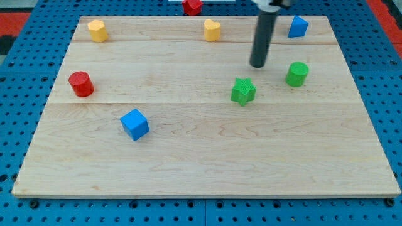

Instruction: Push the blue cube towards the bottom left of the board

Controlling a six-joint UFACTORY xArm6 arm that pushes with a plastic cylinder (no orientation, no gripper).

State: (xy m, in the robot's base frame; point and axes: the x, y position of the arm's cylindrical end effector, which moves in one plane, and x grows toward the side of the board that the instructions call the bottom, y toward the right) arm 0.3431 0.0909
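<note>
The blue cube (134,123) sits on the wooden board (207,157), left of centre and towards the view's bottom. My tip (258,64) is at the end of the dark rod, in the upper right part of the board. It stands far to the right of and above the blue cube, not touching any block. It is just above the green star (243,90) and left of the green cylinder (297,73).
A red cylinder (81,83) stands at the left. A yellow block (97,29) and a yellow heart-like block (212,29) are along the top. A blue block (298,26) is at the top right. A red block (192,6) lies beyond the top edge.
</note>
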